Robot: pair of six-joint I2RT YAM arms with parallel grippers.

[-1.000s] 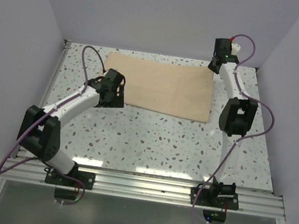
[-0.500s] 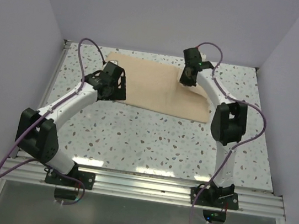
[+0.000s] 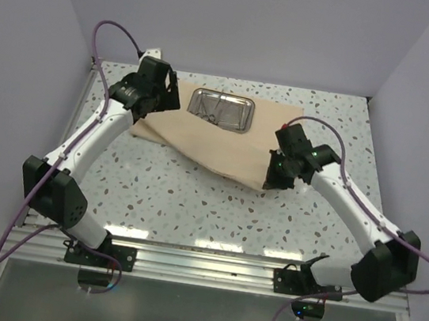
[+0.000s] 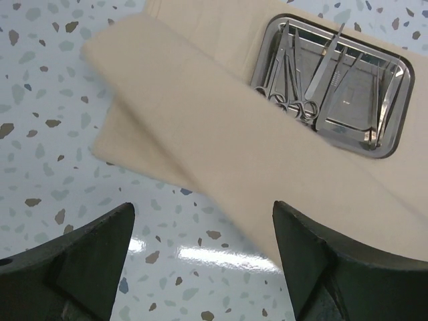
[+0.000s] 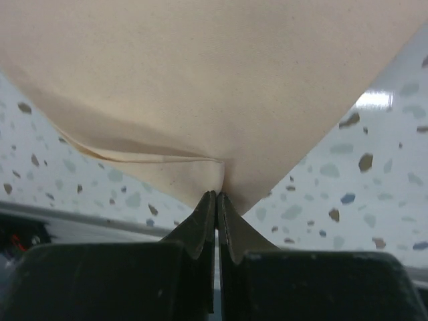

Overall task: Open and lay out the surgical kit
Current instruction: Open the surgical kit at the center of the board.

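The tan cloth wrap (image 3: 216, 146) lies across the back of the table with one flap pulled toward the front. The shiny steel tray (image 3: 222, 109) sits uncovered on it, holding scissors and tweezers (image 4: 301, 83). My right gripper (image 3: 273, 183) is shut on the flap's corner (image 5: 217, 180) and holds it off the table. My left gripper (image 3: 143, 111) is open and empty above the cloth's left edge (image 4: 120, 144); its fingers (image 4: 304, 257) frame bare table and a fold of the cloth.
The terrazzo table (image 3: 216, 209) is walled on three sides. An aluminium rail (image 3: 208, 263) runs along the near edge by the arm bases. Purple cables loop off both arms.
My right gripper has swung from the back right, over the cloth, to the front right, dragging a flap with it and baring the tray. My left gripper has moved back and up.
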